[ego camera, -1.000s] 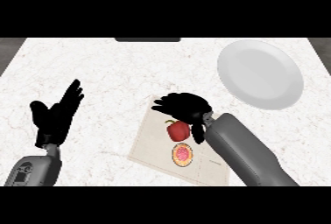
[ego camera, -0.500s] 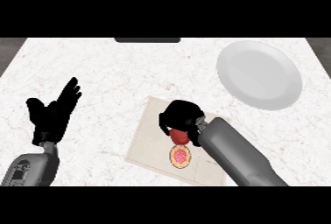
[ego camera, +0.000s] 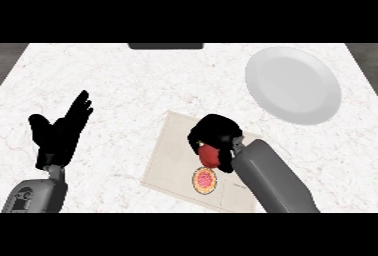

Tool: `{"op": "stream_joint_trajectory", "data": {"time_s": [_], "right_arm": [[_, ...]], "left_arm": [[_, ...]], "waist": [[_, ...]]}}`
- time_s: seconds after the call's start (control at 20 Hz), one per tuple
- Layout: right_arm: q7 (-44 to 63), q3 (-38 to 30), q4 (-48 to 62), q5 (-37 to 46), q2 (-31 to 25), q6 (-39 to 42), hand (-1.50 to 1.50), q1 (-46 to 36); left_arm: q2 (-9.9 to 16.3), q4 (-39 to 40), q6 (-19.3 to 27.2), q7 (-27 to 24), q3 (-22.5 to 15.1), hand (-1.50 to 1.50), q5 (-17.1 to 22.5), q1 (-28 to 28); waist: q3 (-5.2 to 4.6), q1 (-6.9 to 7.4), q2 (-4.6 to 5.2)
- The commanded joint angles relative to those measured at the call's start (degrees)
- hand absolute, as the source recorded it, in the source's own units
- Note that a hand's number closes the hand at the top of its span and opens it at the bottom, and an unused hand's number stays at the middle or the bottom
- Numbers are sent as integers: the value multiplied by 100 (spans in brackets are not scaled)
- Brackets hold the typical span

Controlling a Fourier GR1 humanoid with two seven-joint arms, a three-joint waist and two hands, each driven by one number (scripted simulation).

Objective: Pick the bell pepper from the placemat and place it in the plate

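Right hand, black, sits over the middle of a pale placemat, its fingers curled down round the top of a red bell pepper. Most of the pepper's upper part is hidden under the hand; only its lower red body and a bit of the greenish stem at its upper left show, just below the curled fingers and against the black thumb. Whether the pepper rests on the placemat or is raised off it cannot be told from this steep downward view. The forearm comes in from the lower edge and covers the placemat's right-hand corner.

Just below the pepper, on the placemat, lies a small round item with a pale rim and a reddish, speckled centre; what it is cannot be made out.

A white round plate lies on the marbled white worktop toward the upper right, well apart from the pepper, with nothing on it.

Left hand shows at the left side, open with fingers straight and pointing up and away, resting above the worktop and touching nothing. Its grey forearm is cut off at the lower edge.

At the far edge of the worktop, a dark rectangular object is only partly visible and cannot be identified.
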Motion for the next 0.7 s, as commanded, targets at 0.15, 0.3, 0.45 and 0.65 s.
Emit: {"op": "stream_joint_trajectory", "data": {"time_s": [0.15,0.3,0.45,0.65], "right_arm": [[1120,-645,-1104,-178,205,-593,150,780],[1219,-796,-1607,-77,152,-1384,150,808],[1474,-886,-2430,90,280,-2083,150,958],[1980,-1206,-3168,339,253,-2539,150,880]], "left_arm": [[-122,33,148,-178,3,0,-133,49],[-74,-249,45,-179,-6,0,-69,395],[83,-153,9,56,160,0,22,116],[-143,37,130,-131,-25,0,-164,44]], "waist": [[33,-41,37],[37,2,18],[38,-110,-14],[33,-102,26]]}}
